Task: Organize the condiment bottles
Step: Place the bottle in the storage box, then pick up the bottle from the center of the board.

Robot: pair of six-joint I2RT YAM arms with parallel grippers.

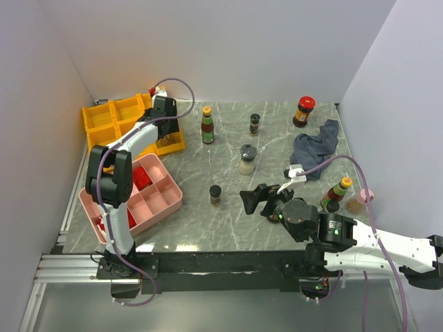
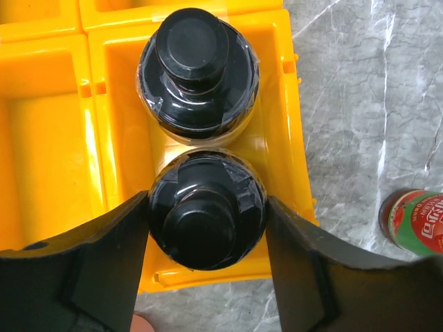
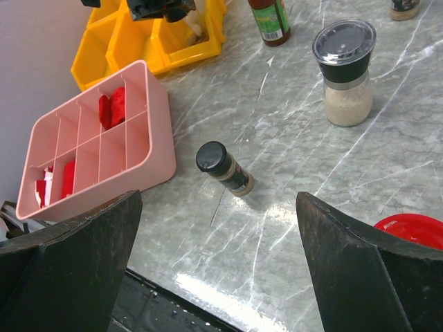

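A: Top: left tool (image 1: 164, 111) hangs over the yellow bin (image 1: 104, 119).
B: Left wrist: it's opening around a black-capped jar (image 2: 206, 220). A second jar (image 2: 197, 69) sits close ahead, so a skewed release could tip both.
A: Right wrist: right tool (image 3: 218, 200) gapes empty, with a spice jar (image 3: 225, 168) ahead, easily knocked.

Hand (image 3: 218, 202) spread wide above marble table (image 3: 387, 159), black-capped spice jar (image 3: 225, 168), pink tray (image 3: 159, 131), pale shaker (image 3: 344, 72)
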